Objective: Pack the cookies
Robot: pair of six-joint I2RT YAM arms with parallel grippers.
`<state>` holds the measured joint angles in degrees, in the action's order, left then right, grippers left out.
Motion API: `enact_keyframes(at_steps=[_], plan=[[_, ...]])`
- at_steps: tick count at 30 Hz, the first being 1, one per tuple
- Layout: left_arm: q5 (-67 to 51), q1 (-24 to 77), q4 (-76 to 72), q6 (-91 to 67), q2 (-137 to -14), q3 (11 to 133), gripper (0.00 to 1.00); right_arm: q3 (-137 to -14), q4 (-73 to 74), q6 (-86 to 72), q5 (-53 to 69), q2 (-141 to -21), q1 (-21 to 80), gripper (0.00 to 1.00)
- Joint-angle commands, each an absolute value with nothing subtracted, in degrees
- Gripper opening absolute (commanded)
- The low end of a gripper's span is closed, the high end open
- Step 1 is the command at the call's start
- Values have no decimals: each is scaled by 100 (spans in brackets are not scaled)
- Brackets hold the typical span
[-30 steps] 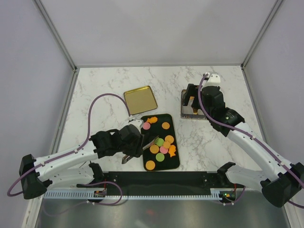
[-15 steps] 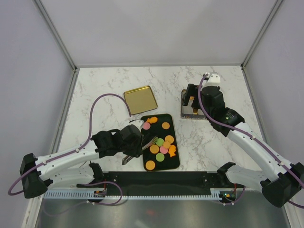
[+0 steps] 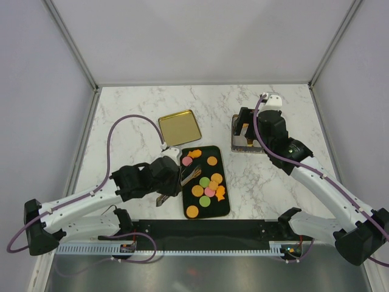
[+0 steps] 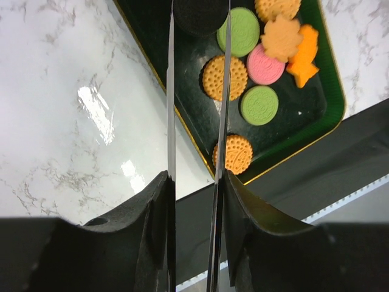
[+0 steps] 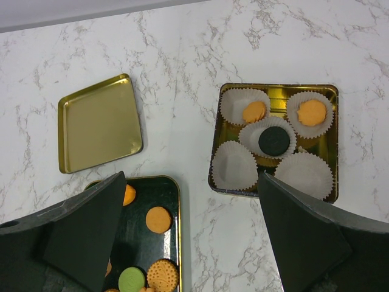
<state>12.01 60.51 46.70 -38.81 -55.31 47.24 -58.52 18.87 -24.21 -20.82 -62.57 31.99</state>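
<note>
From above you see your left gripper (image 3: 189,175) reaching over the left edge of the tray (image 3: 220,210). The cookies (image 3: 206,185) lie there in a loose cluster of orange, pink and green. The gold lid (image 3: 180,128) lies flat on the table (image 3: 127,109) just behind the tray. Your right gripper (image 3: 246,131) hangs over the tin (image 3: 238,145) at the right, apart from the tray. On your left wrist view the two thin fingers (image 4: 169,121) stand narrow, with a dark cookie (image 4: 199,15) filling the gap at their tips. It looks pinched at both edges, though the tips run out of the top of the frame, so you cannot be quite sure. Past the fingers, round green, pink and dotted orange pieces and an orange flower-like one and an orange fish-shaped one lie on the tray, one dotted orange piece near its front rim. On your right wrist view the fingers (image 5: 85,231) stand wide apart with nothing between them. The tin lies below them with white paper cups (image 5: 234,165) inside; two cups hold an orange cookie each and the middle one holds a dark one. The lid sits to its left, and a corner of the tray with a few cookies shows at the bottom
</note>
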Motion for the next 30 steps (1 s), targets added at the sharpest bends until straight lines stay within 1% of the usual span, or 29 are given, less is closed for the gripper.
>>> enact_keyframes(at_steps=[1,6,9,16,20,25,30], plan=[[1617,6082,4483,-4043,-5510,5211,37,-5880,1714,-2443,-2118,-6135,3182,98],[1784,6082,4316,-3867,-5783,5572,37,-5906,1731,-2426,-2171,-6100,3190,98],[1890,6082,3974,-3595,-6090,5826,38,-5976,1749,-2417,-2241,-6073,3190,98],[1943,6030,3139,-2875,-7276,6827,39,-6170,1819,-2443,-2373,-6064,3190,98],[1741,5959,2726,-2462,-8241,7504,39,-6144,1811,-2470,-2478,-6012,3182,98],[1521,5801,2637,-2206,-9113,8365,39,-6126,1889,-2417,-2812,-5889,3182,98],[1231,5625,2584,-2197,-9667,8666,38,-6117,1969,-2399,-3172,-5818,3182,98]])
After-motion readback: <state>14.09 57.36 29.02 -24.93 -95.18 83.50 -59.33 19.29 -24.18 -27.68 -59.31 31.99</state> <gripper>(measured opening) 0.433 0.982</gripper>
